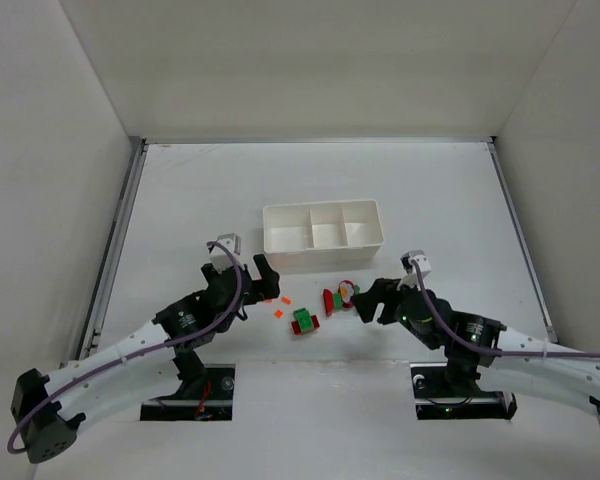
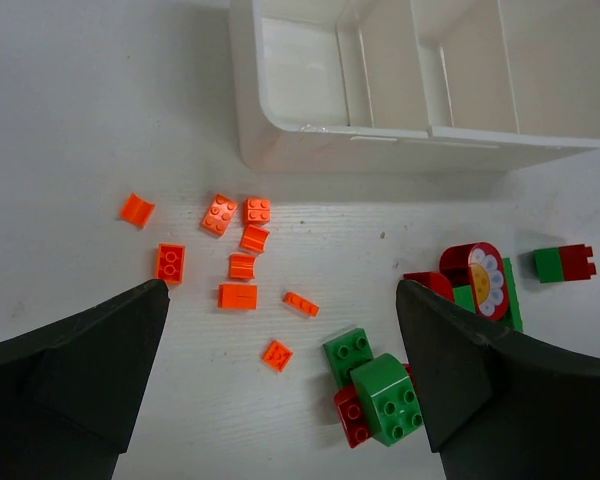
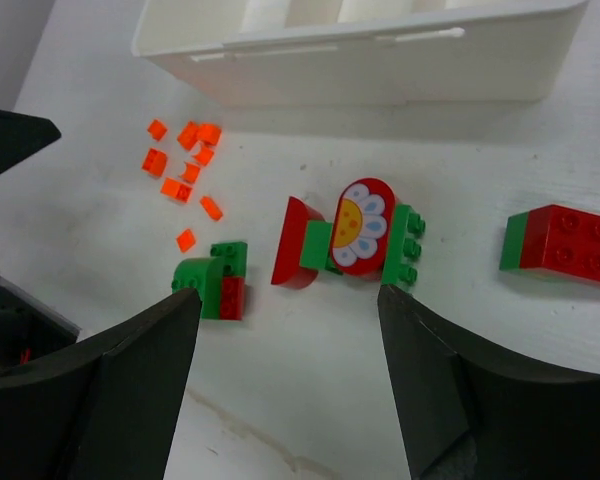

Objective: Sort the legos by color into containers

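Observation:
The white tray stands mid-table, and its three containers look empty. Small orange legos lie scattered just in front of its left end. To their right sits a green and red clump, then a red and green stack with a flower face, and a green-red block. My left gripper hangs open over the orange bits, with nothing between its fingers. My right gripper is open just near of the flower stack, holding nothing. The right wrist view also shows the clump and the block.
Grey walls enclose the table on three sides, with a metal rail along the left edge. The two arm bases stand at the near edge. The tray wall rises just beyond the bricks.

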Motion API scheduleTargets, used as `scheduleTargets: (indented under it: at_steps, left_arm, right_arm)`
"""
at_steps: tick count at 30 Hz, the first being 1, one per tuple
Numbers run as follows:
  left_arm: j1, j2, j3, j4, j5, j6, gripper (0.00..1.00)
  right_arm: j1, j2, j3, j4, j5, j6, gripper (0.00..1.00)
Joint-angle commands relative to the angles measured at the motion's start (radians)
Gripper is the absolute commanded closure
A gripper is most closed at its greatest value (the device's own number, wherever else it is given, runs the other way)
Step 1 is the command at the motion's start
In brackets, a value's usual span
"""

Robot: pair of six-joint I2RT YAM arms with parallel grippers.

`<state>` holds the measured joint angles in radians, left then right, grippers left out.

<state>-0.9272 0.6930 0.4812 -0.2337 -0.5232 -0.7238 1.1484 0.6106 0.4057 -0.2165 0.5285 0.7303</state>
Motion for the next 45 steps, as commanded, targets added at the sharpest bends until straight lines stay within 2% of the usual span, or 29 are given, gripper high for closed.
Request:
scheduleTargets:
  at_steps: [1,8,11,14,16,17,19,20,21,22,24,27,29,32,38,45]
  left_arm:
    - [0.009,-0.013,0.003,0.000,0.006,-0.017,0.00]
    - [0.023,-0.040,-0.003,0.021,-0.024,-0.009,0.00]
    - [0.037,-0.038,0.003,-0.031,-0.034,-0.019,0.00]
    - [0.046,-0.064,0.000,-0.078,-0.037,-0.040,0.00]
    - [0.041,-0.099,-0.015,-0.066,-0.008,-0.040,0.00]
    - [0.035,-0.116,-0.026,-0.050,-0.003,-0.032,0.06]
    - [0.031,-0.142,-0.046,-0.044,0.008,-0.022,0.51]
    - [0.031,-0.144,-0.047,-0.055,0.009,-0.016,0.67]
    - [0.032,-0.142,-0.049,-0.070,0.018,-0.012,0.73]
    - [0.029,-0.135,-0.049,-0.084,0.031,-0.012,0.76]
    - [0.029,-0.124,-0.047,-0.096,0.046,-0.014,0.74]
    - [0.031,-0.119,-0.061,-0.081,0.072,-0.025,0.65]
    - [0.038,-0.118,-0.067,-0.072,0.087,-0.028,0.62]
    - [0.040,-0.115,-0.081,-0.062,0.115,-0.034,0.61]
    - [0.040,-0.131,-0.099,-0.055,0.120,-0.040,0.61]
    - [0.024,-0.139,-0.108,-0.055,0.123,-0.043,0.61]
  right_arm:
    - [0.020,0.000,0.071,-0.038,0.008,-0.018,0.26]
    - [0.089,0.103,0.127,0.019,-0.006,-0.078,0.78]
    - [0.142,0.161,0.148,0.014,0.046,-0.068,0.85]
    - [0.208,0.213,0.173,0.009,0.090,-0.063,0.80]
    - [0.239,0.257,0.192,0.011,0.093,-0.055,0.66]
    - [0.251,0.287,0.200,0.019,0.090,-0.055,0.58]
    - [0.273,0.360,0.222,0.022,0.093,-0.055,0.44]
    - [0.283,0.400,0.232,0.022,0.096,-0.054,0.39]
    - [0.293,0.440,0.243,0.025,0.097,-0.052,0.36]
    - [0.297,0.478,0.254,0.031,0.099,-0.051,0.34]
    - [0.305,0.546,0.272,0.063,0.096,-0.049,0.32]
    - [0.303,0.638,0.297,0.149,0.088,-0.075,0.32]
    - [0.299,0.684,0.317,0.183,0.084,-0.088,0.32]
    - [0.287,0.747,0.353,0.207,0.065,-0.101,0.32]
    - [0.276,0.885,0.426,0.207,0.060,-0.106,0.38]
    - [0.279,0.937,0.450,0.164,0.154,-0.063,0.42]
